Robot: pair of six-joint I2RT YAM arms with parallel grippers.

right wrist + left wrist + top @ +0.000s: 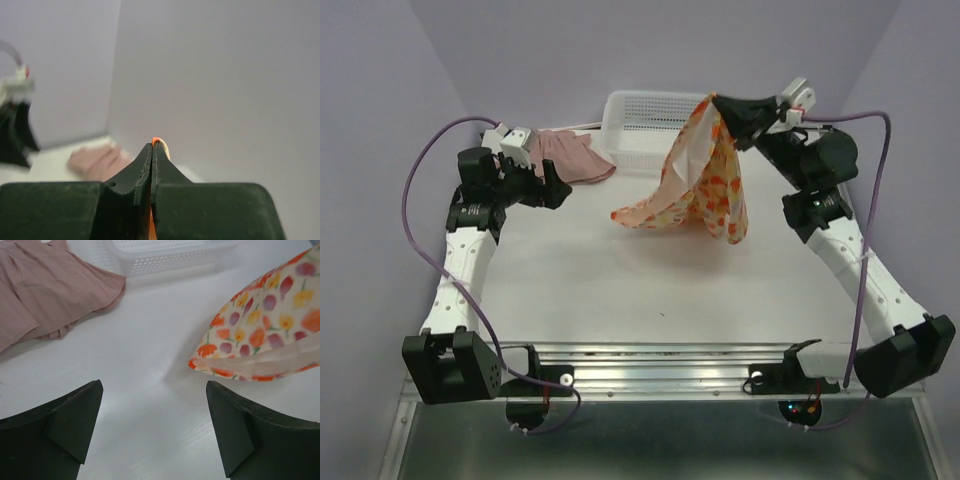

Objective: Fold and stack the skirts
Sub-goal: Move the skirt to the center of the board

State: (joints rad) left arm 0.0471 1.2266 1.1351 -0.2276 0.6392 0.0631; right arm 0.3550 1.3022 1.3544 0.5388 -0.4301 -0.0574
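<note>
Neither skirt was folded yet, we judged: the printed skirt (705,185) hung beneath the right pincer (152,149) clamped on it; the pink skirt (45,290) lay rumpled beyond the gaping left pincer (152,400).

The left arm (470,260) stretches forward to the left of the basket (630,140). The left gripper (555,188) sits well above the table and points toward it, jaws spread wide and empty. The right arm (865,270) rises at the basket's right end, with the right gripper (717,98) held high and pinched tight on the printed skirt (705,175).
</note>
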